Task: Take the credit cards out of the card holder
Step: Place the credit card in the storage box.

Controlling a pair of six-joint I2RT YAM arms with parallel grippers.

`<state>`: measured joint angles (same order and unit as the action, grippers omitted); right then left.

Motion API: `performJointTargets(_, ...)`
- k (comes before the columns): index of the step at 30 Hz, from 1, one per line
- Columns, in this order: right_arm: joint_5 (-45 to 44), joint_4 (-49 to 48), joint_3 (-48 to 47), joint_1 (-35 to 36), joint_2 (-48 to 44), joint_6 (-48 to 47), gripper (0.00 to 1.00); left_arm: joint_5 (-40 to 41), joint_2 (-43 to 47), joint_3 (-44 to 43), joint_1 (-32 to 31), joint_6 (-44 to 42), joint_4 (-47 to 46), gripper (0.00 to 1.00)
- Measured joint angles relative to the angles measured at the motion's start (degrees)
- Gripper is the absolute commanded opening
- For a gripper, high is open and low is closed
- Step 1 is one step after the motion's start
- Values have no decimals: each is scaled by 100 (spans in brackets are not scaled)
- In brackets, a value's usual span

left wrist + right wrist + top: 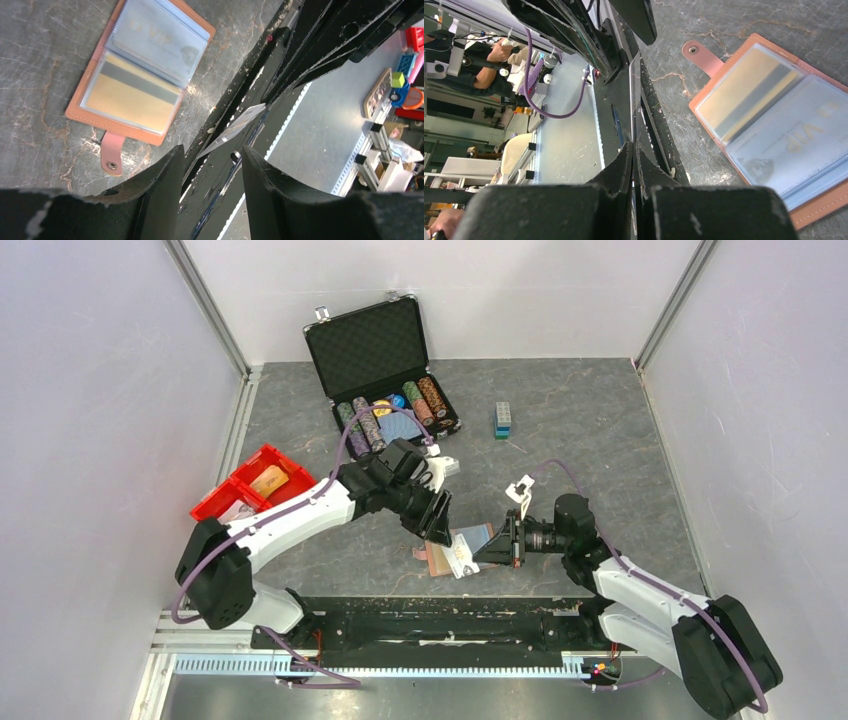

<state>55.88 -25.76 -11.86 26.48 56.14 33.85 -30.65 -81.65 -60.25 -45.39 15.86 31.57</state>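
Note:
The brown card holder (440, 560) lies open on the table, its tab (111, 156) unfastened. An orange-yellow card (127, 92) and a pale VIP card (160, 40) sit in its clear sleeves. It also shows in the right wrist view (774, 125). My right gripper (634, 150) is shut on a thin pale credit card (632, 95), seen edge-on, beside the holder's near edge. That card (235, 126) shows just beyond my left gripper (212, 155), which is open and empty above the holder's near side. In the top view my left gripper (438, 525) and right gripper (490, 545) flank the holder.
An open black poker-chip case (385, 370) stands at the back. A red bin (250, 485) is at the left. A blue-green block (503, 420) lies at the back right. The black base rail (430, 625) runs along the near edge.

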Motion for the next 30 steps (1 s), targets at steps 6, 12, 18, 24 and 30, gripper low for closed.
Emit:
performJointTargets(6,83,-149,0,72,-20,90,0,-356,-72,0,2,-155,98,50)
performJointTargets(12,125,-223,0,114,-48,120,0,-658,-177,0,2,-184,92,49)
performJointTargets(18,131,-280,0,181,-48,127,0,-876,-221,0,4,-184,68,47)
performJointTargets(24,129,-289,11,192,-48,127,0,-903,-221,0,4,-184,-44,29)
performJointTargets(30,87,-260,11,190,-13,111,0,-1029,-210,0,4,-181,-44,4)
